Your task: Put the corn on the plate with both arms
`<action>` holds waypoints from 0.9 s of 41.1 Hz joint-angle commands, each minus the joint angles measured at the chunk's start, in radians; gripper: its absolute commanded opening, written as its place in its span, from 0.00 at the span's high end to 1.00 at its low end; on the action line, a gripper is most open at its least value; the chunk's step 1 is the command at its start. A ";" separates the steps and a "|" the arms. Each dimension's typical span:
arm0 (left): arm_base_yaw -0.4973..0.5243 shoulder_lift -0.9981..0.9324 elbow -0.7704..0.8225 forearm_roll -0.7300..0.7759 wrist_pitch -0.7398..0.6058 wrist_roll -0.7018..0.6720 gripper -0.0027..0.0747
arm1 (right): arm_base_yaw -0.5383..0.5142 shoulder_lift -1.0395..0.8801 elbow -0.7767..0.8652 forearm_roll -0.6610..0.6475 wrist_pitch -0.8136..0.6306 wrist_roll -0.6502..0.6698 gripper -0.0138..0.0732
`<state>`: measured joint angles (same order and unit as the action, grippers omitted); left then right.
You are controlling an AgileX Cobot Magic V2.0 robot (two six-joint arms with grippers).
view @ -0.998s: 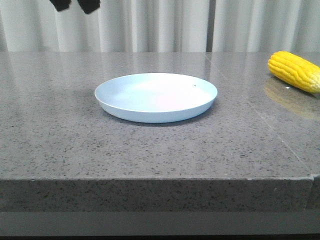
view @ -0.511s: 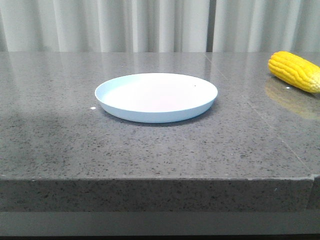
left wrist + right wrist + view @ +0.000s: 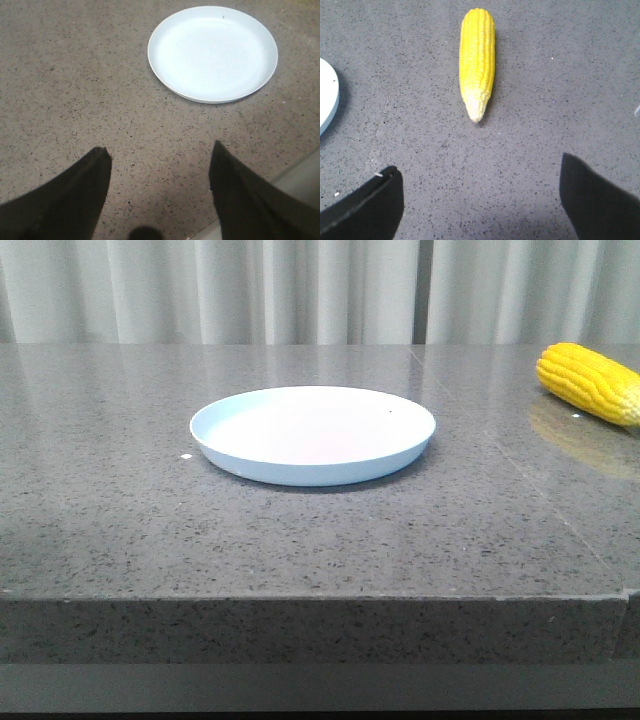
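The pale blue-white plate point(image 3: 312, 433) sits empty in the middle of the grey stone table. The yellow corn point(image 3: 590, 382) lies on the table at the far right, partly cut off by the front view's edge. Neither gripper shows in the front view. In the left wrist view my left gripper point(image 3: 160, 152) is open and empty above the table near its front edge, with the plate point(image 3: 212, 52) ahead of it. In the right wrist view my right gripper point(image 3: 480, 167) is open and empty, well short of the corn point(image 3: 477, 60), whose paler tip points toward it.
The table's front edge point(image 3: 320, 595) runs across the front view; a seam in the stone point(image 3: 520, 470) passes between plate and corn. White curtains point(image 3: 320, 290) hang behind the table. The plate's rim point(image 3: 327, 102) shows at the edge of the right wrist view.
A second ago dark gripper fingers showed at the top left of the front view; they have left the frame. The shadow left of the plate has faded. Plate and corn have not moved.
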<state>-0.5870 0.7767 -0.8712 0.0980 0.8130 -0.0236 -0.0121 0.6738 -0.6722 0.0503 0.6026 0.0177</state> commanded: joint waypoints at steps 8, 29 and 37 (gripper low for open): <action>-0.002 0.002 -0.021 0.006 -0.091 -0.013 0.41 | -0.006 0.005 -0.024 -0.002 -0.071 -0.012 0.09; -0.002 0.002 -0.021 0.006 -0.094 -0.013 0.41 | -0.006 0.184 -0.225 -0.002 0.091 -0.035 0.09; -0.002 0.002 -0.021 0.006 -0.094 -0.013 0.43 | -0.006 0.368 -0.359 -0.002 0.164 -0.056 0.09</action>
<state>-0.5870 0.7786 -0.8638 0.1003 0.7945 -0.0236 -0.0121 0.9865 -0.9461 0.0503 0.7850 -0.0174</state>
